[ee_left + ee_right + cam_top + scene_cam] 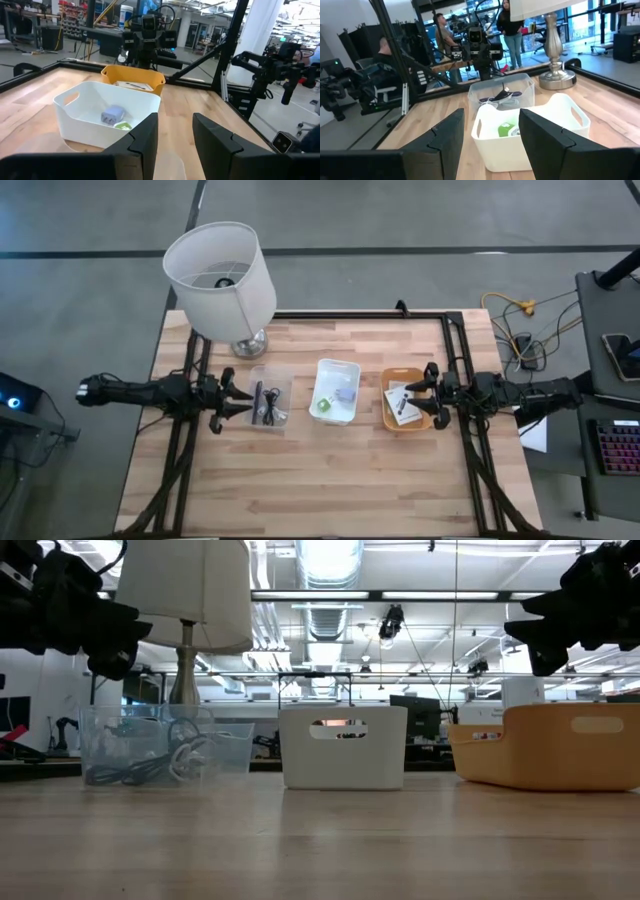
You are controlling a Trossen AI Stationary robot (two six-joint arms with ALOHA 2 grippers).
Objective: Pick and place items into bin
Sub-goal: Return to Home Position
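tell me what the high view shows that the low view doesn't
Only the high view shows what lies inside the opaque bins: white packets in the orange bin, a green piece and a grey-blue cube in the white bin. Only the low view shows the bins' side walls, the white bin's handle cut-out and the room behind. Both show the clear bin with cables, the lamp, and the left gripper and right gripper raised near the outer bins.

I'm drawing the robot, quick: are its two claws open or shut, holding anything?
Left gripper: open, empty, by the clear bin.
Right gripper: open, empty, by the orange bin.
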